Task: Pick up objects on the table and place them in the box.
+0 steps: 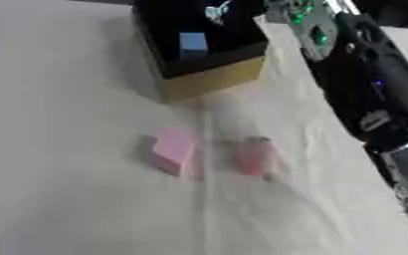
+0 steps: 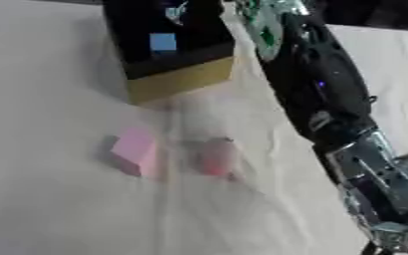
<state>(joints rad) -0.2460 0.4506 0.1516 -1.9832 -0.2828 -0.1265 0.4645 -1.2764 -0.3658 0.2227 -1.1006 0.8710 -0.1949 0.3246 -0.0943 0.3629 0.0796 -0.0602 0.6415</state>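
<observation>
The robot's right arm reaches over the black-lined yellow cardboard box; its hand is hidden, grip unknowable, and swinging back could knock the pink foam block or the pink-red cylinder lying just beside it.

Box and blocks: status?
Right arm reaching over the box; its hand hidden, left hand out of view. Blue block inside. Pink block, red piece still on the table. Nothing blocking.

The box stands at the far side of the counter, a cube inside it; nearer, a block lies left of a cylinder, just apart.
</observation>
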